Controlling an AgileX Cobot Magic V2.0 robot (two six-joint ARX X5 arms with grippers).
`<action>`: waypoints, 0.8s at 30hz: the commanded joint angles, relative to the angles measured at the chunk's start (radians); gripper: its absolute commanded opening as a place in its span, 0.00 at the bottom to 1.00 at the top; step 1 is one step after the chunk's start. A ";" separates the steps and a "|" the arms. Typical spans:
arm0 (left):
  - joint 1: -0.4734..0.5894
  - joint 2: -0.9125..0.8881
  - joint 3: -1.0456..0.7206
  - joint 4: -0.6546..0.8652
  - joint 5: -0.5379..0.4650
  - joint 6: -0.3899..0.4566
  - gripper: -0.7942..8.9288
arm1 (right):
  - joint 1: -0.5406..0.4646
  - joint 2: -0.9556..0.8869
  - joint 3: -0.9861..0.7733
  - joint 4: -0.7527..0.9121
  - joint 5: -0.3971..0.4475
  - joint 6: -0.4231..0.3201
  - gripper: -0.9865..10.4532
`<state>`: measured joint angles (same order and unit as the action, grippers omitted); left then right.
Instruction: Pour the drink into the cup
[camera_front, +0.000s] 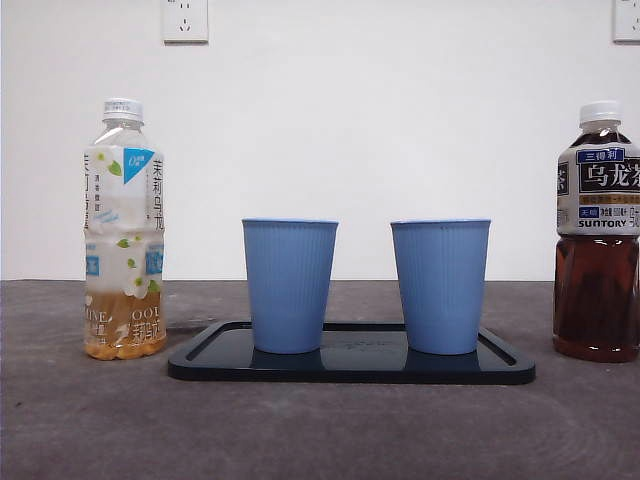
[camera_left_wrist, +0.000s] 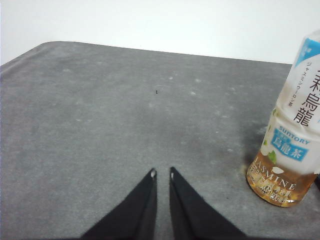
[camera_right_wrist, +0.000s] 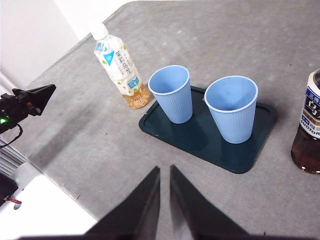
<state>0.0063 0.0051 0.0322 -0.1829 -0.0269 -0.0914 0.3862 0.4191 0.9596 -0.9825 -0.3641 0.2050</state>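
Two blue ribbed cups stand upright on a dark tray (camera_front: 500, 370), one on its left half (camera_front: 289, 285) and one on its right half (camera_front: 440, 286); both look empty in the right wrist view (camera_right_wrist: 171, 92) (camera_right_wrist: 233, 107). A capped jasmine tea bottle (camera_front: 124, 230) with little pale liquid stands left of the tray. A capped dark oolong tea bottle (camera_front: 598, 235) stands right of it. My left gripper (camera_left_wrist: 161, 173) is shut and empty above bare table, with the jasmine bottle (camera_left_wrist: 291, 130) off to one side. My right gripper (camera_right_wrist: 164, 169) is shut and empty, high above the table's near side.
The table (camera_front: 320, 430) is a grey mat-covered surface against a white wall with two sockets (camera_front: 185, 20). The left arm's black tip (camera_right_wrist: 30, 100) shows at the side of the right wrist view, apart from the jasmine bottle (camera_right_wrist: 120, 67).
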 joint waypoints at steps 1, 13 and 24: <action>0.002 -0.002 -0.020 -0.006 -0.002 -0.006 0.12 | 0.006 0.003 0.017 0.012 -0.002 -0.007 0.11; 0.002 -0.002 -0.020 -0.006 -0.003 -0.006 0.12 | 0.006 0.003 0.017 0.012 -0.002 -0.008 0.11; 0.002 -0.002 -0.020 -0.006 -0.003 -0.006 0.12 | -0.147 -0.037 -0.106 0.167 0.084 -0.187 0.11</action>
<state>0.0063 0.0051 0.0322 -0.1829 -0.0269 -0.0925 0.2489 0.3878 0.8734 -0.8398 -0.2897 0.0975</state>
